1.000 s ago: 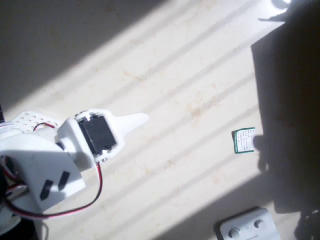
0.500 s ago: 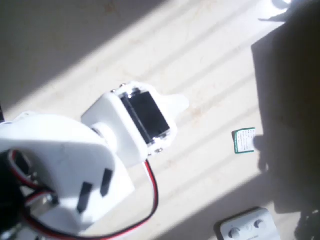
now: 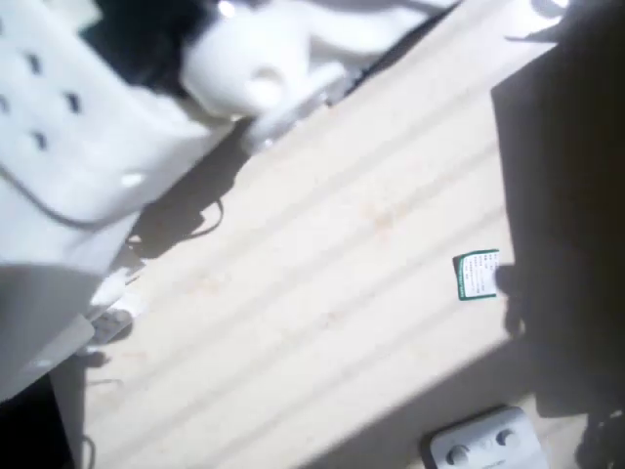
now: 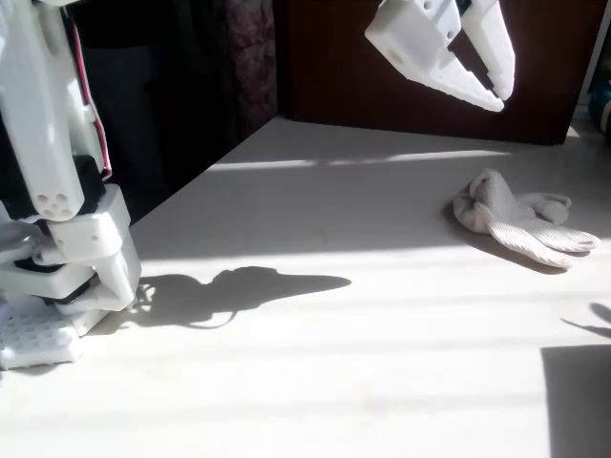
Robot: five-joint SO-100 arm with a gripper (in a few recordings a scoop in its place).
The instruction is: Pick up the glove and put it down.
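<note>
The glove (image 4: 516, 219) lies crumpled on the pale table in the fixed view, at the right, with its fingers pointing right and its cuff to the left. My white gripper (image 4: 502, 98) hangs high above the table, up and a little left of the glove, well clear of it. Its fingertips point down and to the right and meet at the tips, with nothing between them. In the overhead view my arm (image 3: 146, 117) is a large blurred white shape across the upper left.
A small green-and-white card (image 3: 477, 276) lies right of centre in the overhead view, and a white box with round knobs (image 3: 483, 445) sits at the bottom edge. Deep shadow covers the right side. The arm's base (image 4: 57, 277) stands at the left.
The arm has risen toward the overhead camera and swung from lower left to the upper left, growing large and blurred. The card and the box have not moved.
</note>
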